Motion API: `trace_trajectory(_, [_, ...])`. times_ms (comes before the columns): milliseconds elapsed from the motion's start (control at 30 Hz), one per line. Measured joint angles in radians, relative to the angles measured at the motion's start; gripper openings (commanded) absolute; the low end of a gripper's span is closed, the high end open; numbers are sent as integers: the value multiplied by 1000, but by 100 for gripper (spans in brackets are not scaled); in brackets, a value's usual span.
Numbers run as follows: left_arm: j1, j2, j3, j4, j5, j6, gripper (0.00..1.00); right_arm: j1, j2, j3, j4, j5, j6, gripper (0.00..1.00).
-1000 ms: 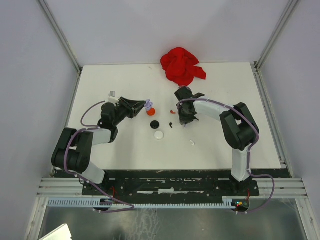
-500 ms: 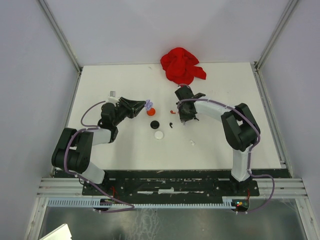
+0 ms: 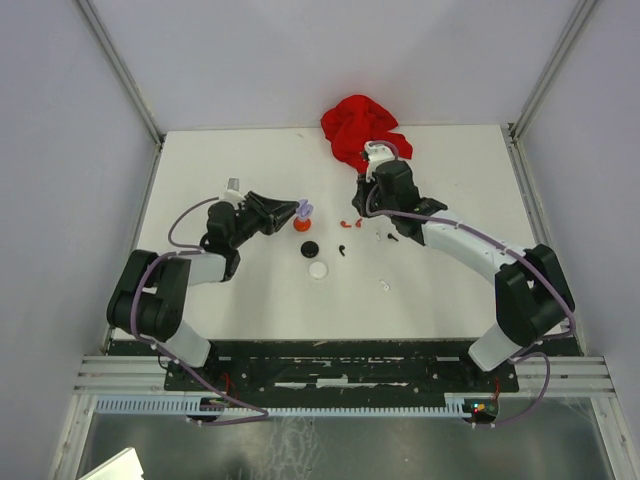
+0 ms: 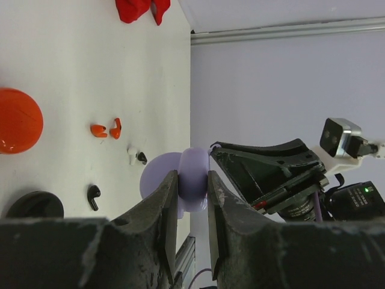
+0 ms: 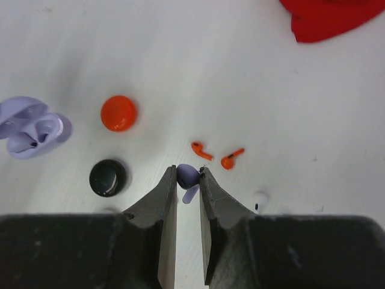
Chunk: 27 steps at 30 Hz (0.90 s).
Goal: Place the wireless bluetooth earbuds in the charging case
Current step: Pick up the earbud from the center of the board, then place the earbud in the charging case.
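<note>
Grey walls close in your white bench (image 3: 250,300). At the left, your left hand (image 4: 192,183) is clamped tight on a lilac plastic charging case (image 4: 195,168). The right wrist view shows its lid hinged open. Just on the near side of the case, a round orange disc (image 3: 302,224) sits on the bench, with a round black disc (image 3: 310,248) nearer you and a round white disc (image 3: 318,269) nearer still. Right of the discs lies a small black stemmed earbud (image 3: 341,249). Farther back, two tiny red stemmed earbuds (image 5: 201,150) lie side by side without touching. Your right hand (image 5: 187,173) hovers over this spot, its fingers almost closed and pinching a lilac stemmed earbud (image 5: 187,177). That bud is well apart from the case and not seated in it. A small white earbud (image 5: 260,198) lies on the bench just right of that hand. A crumpled red cloth (image 3: 362,132) sits at the far edge of the bench, behind your right arm.
</note>
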Motion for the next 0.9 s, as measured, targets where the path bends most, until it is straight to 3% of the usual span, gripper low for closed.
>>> trace_trajectory(467, [-35, 101, 39, 48, 58, -61, 3, 20, -53, -277, 656, -266, -123, 1])
trace_trajectory(900, [-51, 140, 74, 95, 93, -147, 3, 88, -26, -331, 930, -393, -310, 1])
